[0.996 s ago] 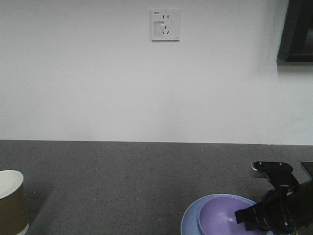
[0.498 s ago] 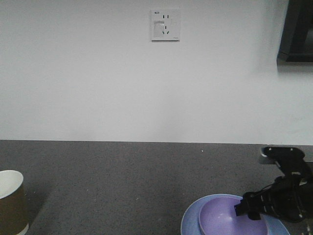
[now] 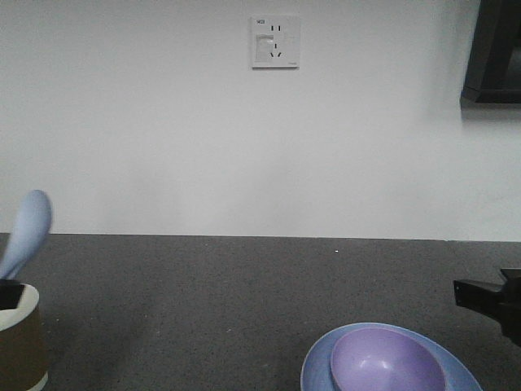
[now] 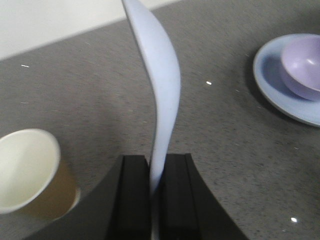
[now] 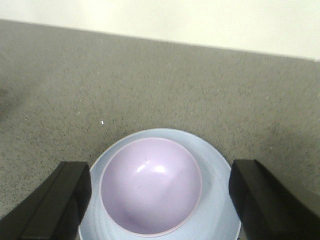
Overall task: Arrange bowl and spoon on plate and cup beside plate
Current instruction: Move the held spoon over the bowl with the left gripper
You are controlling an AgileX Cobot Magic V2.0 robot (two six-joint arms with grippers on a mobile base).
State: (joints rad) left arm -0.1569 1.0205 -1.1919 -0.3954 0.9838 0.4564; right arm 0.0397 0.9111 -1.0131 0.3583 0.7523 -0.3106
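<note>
The lavender bowl (image 5: pixel 150 185) sits inside the light blue plate (image 5: pixel 217 200) on the dark counter; the front view shows the bowl (image 3: pixel 387 362) and plate (image 3: pixel 316 365) at the bottom right. My right gripper (image 5: pixel 160 170) hangs open above them, its fingers (image 5: pixel 65 200) wide on either side and touching nothing. My left gripper (image 4: pixel 157 172) is shut on the handle of the pale spoon (image 4: pixel 160 75), scoop pointing away. The spoon (image 3: pixel 27 232) rises at the far left over the brown paper cup (image 3: pixel 18 342). The cup (image 4: pixel 25 170) stands upright just left of the left gripper.
A white wall with a socket (image 3: pixel 275 41) backs the counter. A dark object (image 3: pixel 492 49) hangs at the top right. Bare grey counter (image 3: pixel 203 309) lies between the cup and the plate. Part of the right arm (image 3: pixel 488 297) shows at the right edge.
The right gripper has pulled away from the bowl upward, leaving the bowl on the plate. The spoon, held by the left gripper, has come up into view at the far left.
</note>
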